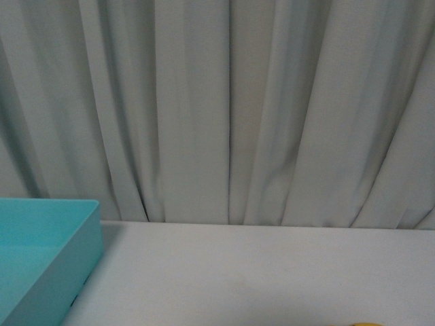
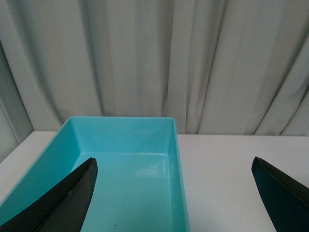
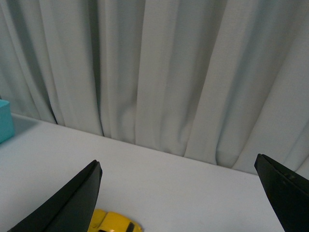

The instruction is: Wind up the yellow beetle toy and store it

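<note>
Holding right fingers (image 3: 72, 205) apart near the beetle (image 3: 115, 223), at 5 o'clock on the surface (image 1: 258, 272); holding left fingers (image 2: 63, 203) apart farther off, over the bin (image 2: 120, 135).

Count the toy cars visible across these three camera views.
1. The yellow beetle toy sits on the white table, near the open right hand. A yellow sliver in the front view is likely the same car. Others may be out of frame.

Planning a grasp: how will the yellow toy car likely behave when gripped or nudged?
The yellow toy car looks glossy and rounded, so it may slip. It appears hard-shelled, probably stiff. On the smooth table it would likely roll if nudged.
</note>
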Action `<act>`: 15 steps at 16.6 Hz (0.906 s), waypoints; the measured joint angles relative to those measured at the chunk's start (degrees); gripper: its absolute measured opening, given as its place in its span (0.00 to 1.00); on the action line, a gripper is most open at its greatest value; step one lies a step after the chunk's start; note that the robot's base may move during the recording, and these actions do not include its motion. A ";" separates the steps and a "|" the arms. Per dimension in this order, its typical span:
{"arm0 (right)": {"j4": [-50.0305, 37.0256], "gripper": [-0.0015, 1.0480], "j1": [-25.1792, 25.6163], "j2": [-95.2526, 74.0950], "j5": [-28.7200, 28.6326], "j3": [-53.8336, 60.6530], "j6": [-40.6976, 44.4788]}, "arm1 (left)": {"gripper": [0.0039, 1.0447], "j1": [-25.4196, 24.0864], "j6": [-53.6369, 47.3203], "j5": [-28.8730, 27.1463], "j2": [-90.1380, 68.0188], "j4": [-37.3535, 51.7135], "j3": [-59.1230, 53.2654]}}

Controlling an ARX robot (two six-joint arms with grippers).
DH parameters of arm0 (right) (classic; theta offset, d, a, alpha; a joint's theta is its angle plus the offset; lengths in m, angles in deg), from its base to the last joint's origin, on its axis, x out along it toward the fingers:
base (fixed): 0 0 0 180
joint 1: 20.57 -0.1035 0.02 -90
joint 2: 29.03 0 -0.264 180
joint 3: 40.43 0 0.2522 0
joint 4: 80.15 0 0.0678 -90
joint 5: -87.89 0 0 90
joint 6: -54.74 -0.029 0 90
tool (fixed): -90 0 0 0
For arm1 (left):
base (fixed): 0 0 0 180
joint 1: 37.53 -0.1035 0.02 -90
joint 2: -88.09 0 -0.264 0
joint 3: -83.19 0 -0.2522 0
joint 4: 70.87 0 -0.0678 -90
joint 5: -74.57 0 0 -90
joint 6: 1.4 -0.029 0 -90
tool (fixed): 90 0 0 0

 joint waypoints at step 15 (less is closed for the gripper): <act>8.55 0.94 6.95 -36.92 -10.54 -28.89 14.78 | 0.94 0.00 0.00 0.00 0.00 -0.02 0.00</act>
